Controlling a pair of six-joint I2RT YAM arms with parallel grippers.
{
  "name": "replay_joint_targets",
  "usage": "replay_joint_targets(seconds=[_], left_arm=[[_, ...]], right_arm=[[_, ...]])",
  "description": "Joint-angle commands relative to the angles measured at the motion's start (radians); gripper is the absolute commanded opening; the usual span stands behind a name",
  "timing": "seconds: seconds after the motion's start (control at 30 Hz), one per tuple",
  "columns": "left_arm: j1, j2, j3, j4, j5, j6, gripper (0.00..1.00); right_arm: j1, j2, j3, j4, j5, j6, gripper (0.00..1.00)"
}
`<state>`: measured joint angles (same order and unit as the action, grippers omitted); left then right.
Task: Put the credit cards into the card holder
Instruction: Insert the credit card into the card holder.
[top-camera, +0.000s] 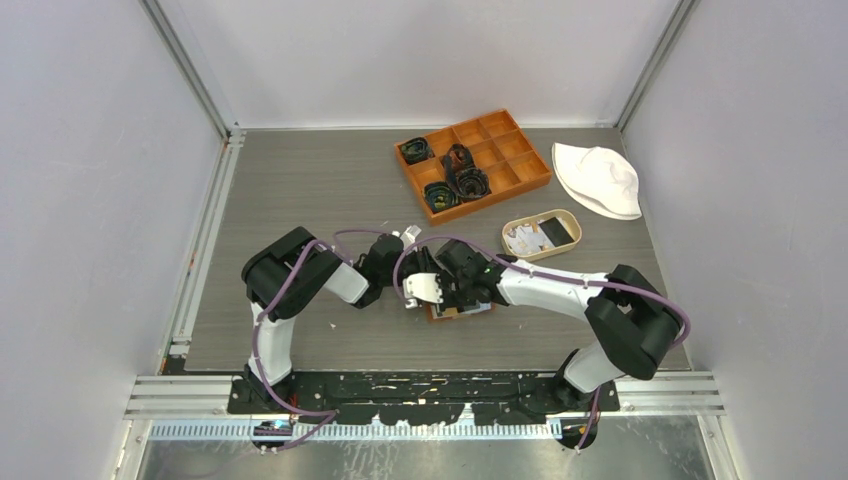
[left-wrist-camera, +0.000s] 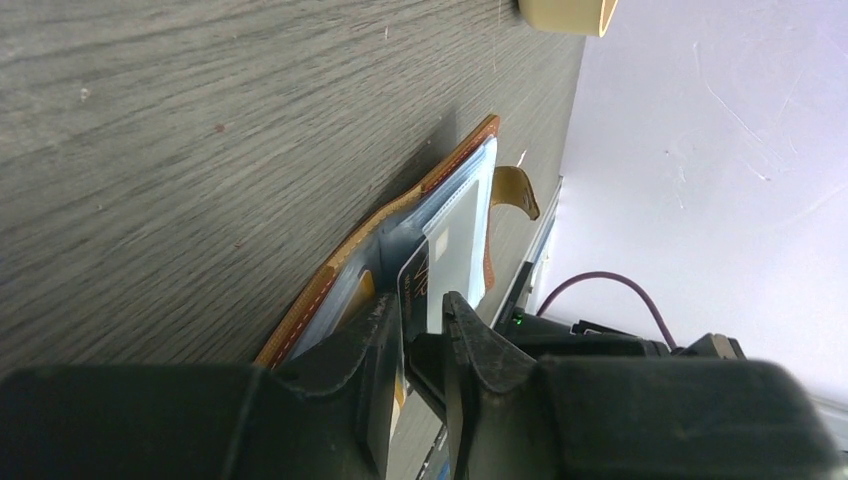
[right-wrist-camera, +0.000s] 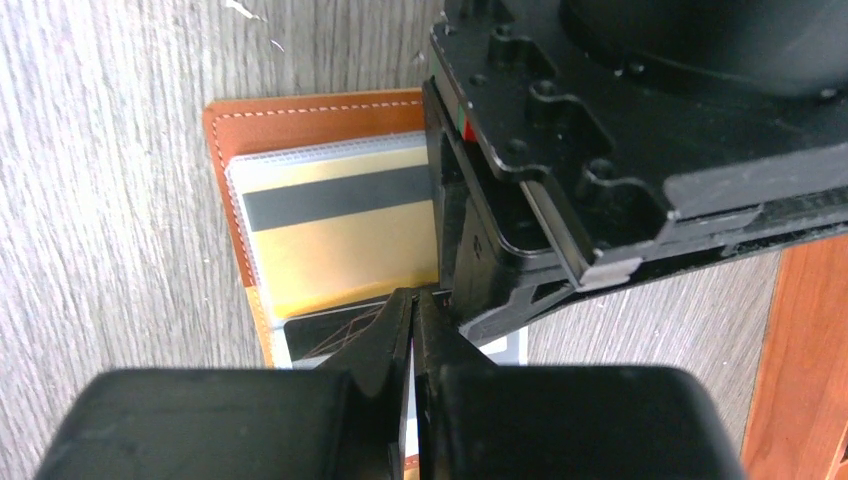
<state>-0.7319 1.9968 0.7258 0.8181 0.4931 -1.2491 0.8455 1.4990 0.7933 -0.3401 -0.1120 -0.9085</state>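
The card holder lies open on the table between both arms, a brown leather wallet with clear sleeves. One sleeve holds a gold card with a dark stripe, and a pale card sits in another. A black credit card stands partly in a sleeve, leaning on one finger of my left gripper, whose jaws stand slightly apart around it. My right gripper is shut, its tips on the sleeves beside the black card. I cannot tell whether a sleeve is pinched.
A beige oval tray with more cards sits behind and to the right. An orange compartment box with dark coiled items stands at the back. A white hat lies at the back right. The left gripper's body hangs close over the wallet.
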Motion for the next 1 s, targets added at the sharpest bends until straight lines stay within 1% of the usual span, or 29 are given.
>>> replay_joint_targets(seconds=[0.0,0.33,0.57,0.67,0.8,0.97], left_arm=[[0.010,0.015,0.007,-0.042,0.003,0.035,0.26],[0.027,-0.026,0.011,-0.082,0.008,0.065,0.28],[0.029,-0.069,0.023,-0.142,-0.009,0.105,0.28],[0.029,-0.076,0.021,-0.149,-0.016,0.110,0.28],[0.029,-0.071,0.021,-0.147,-0.015,0.109,0.28],[0.029,-0.061,0.027,-0.145,-0.008,0.107,0.28]], right_arm=[[-0.022,-0.016,0.018,-0.015,0.014,-0.015,0.07],[-0.057,-0.015,0.025,-0.036,-0.004,-0.004,0.07],[-0.071,-0.045,0.038,-0.044,-0.158,0.087,0.07],[-0.069,-0.034,0.043,-0.037,-0.190,0.114,0.07],[-0.061,-0.033,0.038,-0.004,-0.193,0.143,0.07],[-0.036,-0.005,0.039,0.022,-0.161,0.157,0.07]])
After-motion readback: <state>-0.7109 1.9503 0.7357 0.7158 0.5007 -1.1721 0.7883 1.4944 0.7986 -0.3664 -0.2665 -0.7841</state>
